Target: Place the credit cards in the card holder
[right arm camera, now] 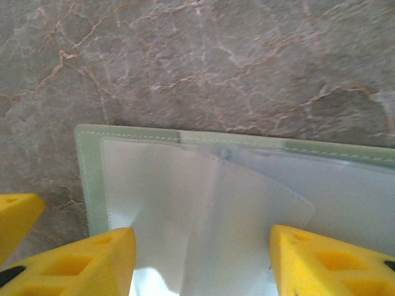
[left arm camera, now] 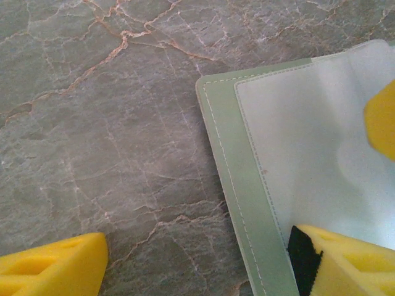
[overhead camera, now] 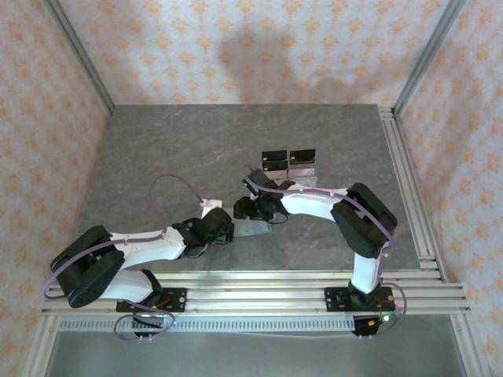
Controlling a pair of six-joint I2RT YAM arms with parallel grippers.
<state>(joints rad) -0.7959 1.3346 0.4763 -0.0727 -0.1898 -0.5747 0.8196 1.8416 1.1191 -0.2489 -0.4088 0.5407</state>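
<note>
Wallet (overhead camera: pixel 253 228) lies spread open, pale inside up, on the bench (overhead camera: pixel 157 157). It is close to the near edge and about midway along it, where both arms can reach it, one from each side.

The left jaws stand wide apart and hold nothing. One finger (left arm camera: pixel 55 268) is over bare bench beyond the wallet's green edge. The other finger (left arm camera: pixel 352 265) sits on the pale lining just inside that edge. To my reading it pins the cover flat, so the wallet can neither fold shut nor slide.

The right jaws come in from the opposite side, partly open, with their fingers (right arm camera: pixel 92 262) on either side of a pale sheet (right arm camera: pixel 247 209) lying askew on the lining. That sheet may be a card going into a pocket, or the pocket's own leaf being lifted; I cannot tell which. Nor can I tell whether the jaws grip it or merely flank it.

Farther back, toward the bench's middle, are two columns of flat pieces laid out on the bench, black ones at the back and pale ones in front. These are possibly cards, but too small to be sure.
</note>
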